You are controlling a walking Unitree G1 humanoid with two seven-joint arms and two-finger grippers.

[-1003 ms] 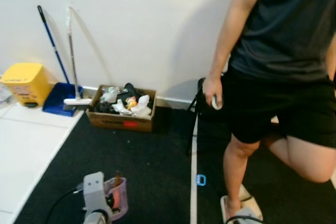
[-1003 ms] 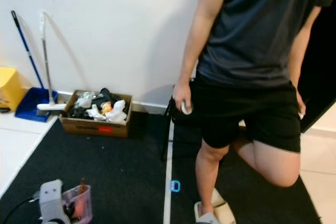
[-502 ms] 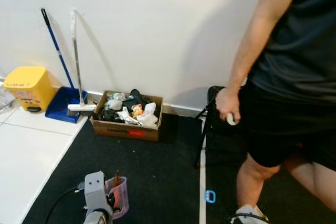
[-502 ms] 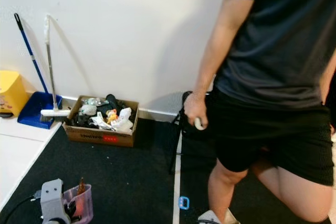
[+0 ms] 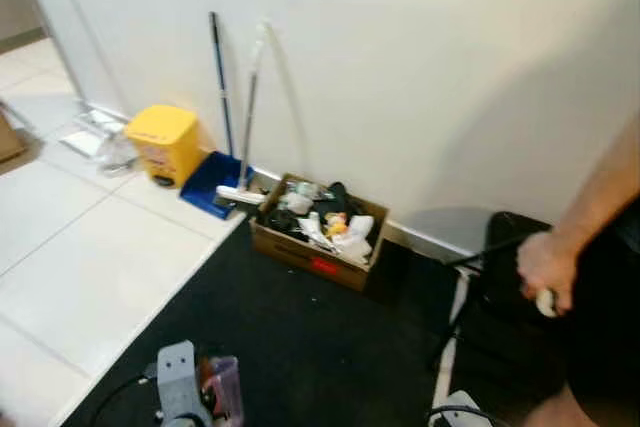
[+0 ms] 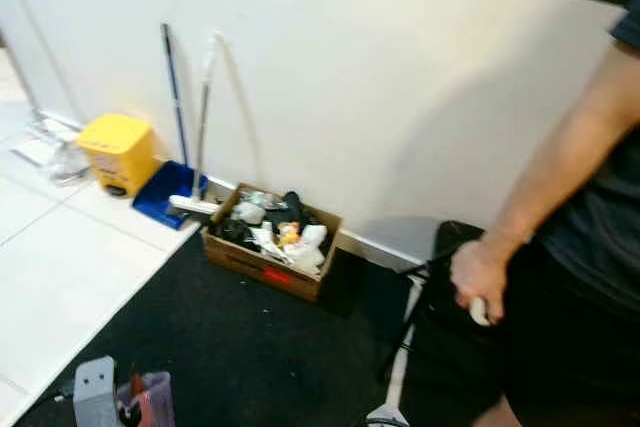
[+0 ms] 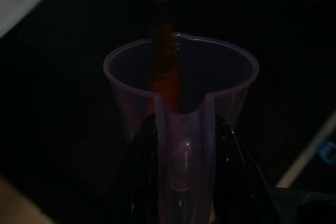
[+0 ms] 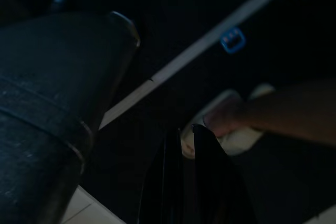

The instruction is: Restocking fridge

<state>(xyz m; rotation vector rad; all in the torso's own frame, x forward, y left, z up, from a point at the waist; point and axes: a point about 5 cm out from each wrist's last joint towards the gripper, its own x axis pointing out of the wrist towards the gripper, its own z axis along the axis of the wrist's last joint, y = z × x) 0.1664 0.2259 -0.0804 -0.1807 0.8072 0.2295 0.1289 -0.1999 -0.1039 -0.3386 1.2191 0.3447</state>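
My left gripper (image 7: 184, 129) is shut on the handle of a translucent purple jug (image 7: 236, 90). A brown stick-like item (image 7: 164, 66) stands inside the jug. In the left eye view the jug (image 5: 222, 392) hangs low over the black mat (image 5: 330, 337), beside my grey left wrist (image 5: 178, 382). My right gripper (image 8: 184, 129) hangs low over the mat with its two black fingers close together and nothing between them.
A person stands at the right, one hand (image 5: 545, 267) holding a small white object, beside a black stool (image 5: 505, 247). A slippered foot (image 8: 231, 124) is near my right gripper. Against the wall stand a cardboard box of rubbish (image 5: 318, 239), a yellow bin (image 5: 162, 142), a blue dustpan (image 5: 212, 182) and brooms.
The camera has swung left: the person has slid to the right edge and more white tile floor shows. The jug stays held in my left gripper.
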